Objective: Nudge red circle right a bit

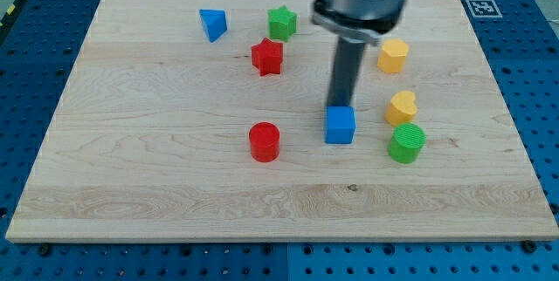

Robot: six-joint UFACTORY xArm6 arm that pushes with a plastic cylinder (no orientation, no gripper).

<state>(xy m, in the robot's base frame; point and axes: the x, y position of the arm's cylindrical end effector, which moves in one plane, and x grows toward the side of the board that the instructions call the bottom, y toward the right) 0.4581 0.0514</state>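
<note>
The red circle (264, 141) is a short red cylinder on the wooden board (157, 167), a little below the middle. My tip (340, 106) is at the lower end of the dark rod, right behind the top edge of the blue cube (341, 126); I cannot tell if it touches the cube. The tip is to the right of the red circle and slightly above it, with the blue cube right in front of the tip.
A red star (267, 57), a green star (282, 23) and a blue triangle (212, 24) lie toward the view's top. A yellow hexagon (393, 56), a yellow heart-like block (402, 106) and a green circle (407, 143) lie at the right.
</note>
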